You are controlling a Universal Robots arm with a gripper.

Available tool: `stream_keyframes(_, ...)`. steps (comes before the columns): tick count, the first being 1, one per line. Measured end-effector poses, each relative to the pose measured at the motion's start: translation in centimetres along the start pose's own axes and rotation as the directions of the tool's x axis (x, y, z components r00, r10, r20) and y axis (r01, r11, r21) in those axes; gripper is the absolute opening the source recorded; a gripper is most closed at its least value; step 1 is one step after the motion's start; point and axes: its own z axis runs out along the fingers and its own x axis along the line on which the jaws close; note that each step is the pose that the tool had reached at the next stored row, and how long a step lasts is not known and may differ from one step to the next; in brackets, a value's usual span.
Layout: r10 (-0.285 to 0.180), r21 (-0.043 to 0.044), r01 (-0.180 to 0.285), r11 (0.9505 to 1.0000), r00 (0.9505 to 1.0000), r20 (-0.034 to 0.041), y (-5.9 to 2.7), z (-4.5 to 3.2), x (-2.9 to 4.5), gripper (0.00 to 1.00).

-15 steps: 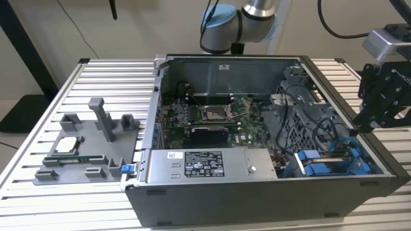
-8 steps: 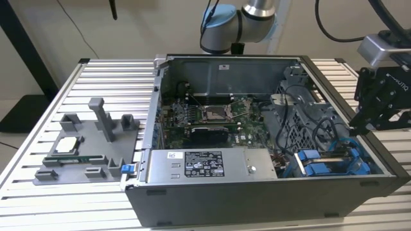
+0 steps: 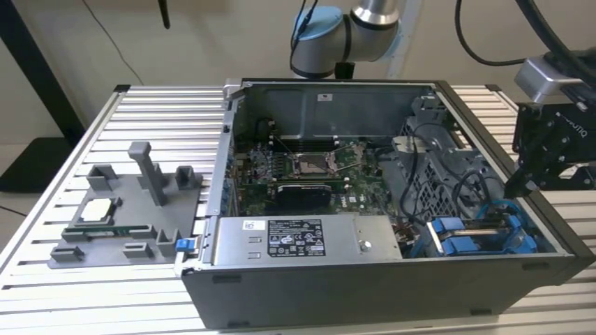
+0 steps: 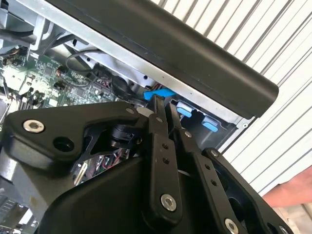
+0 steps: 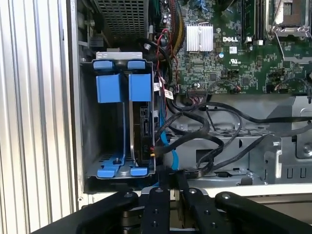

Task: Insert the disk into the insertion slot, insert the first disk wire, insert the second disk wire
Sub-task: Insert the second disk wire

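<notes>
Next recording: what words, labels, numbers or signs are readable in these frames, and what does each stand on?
White label on the grey metal power-supply box: print too small to read.
White sticker on the grey case rear wall: unreadable.
White maker's mark on the green motherboard, in the first wrist view: legible, brand left unquoted.
White lettering on the black housing at the exterior view's right: blurred.

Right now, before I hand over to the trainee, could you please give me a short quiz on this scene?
1. True or false: the disk sits inside the insertion slot.
2. The tool hangs: A over the grey fixture; B near the side of the case on the exterior view's right; C above the power-supply box.
3. The slot's latch tabs are coloured ____.
Key: 1 true; 2 B; 3 blue.
</notes>
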Motion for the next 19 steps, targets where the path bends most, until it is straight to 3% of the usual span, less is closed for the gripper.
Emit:
stream_keyframes(6, 0.0, 0.0, 0.0, 1.0, 1.0, 0.0012, 0.34, -0.65, 0.08, 0.0)
stream_keyframes(14, 0.0, -0.0002, 0.0, 1.0, 1.0, 0.0088, 2.61, -2.35, 0.14, 0.0)
stream_keyframes(19, 0.0, -0.0001, 0.0, 1.0, 1.0, 0.0089, 4.75, -2.48, 0.58, 0.0)
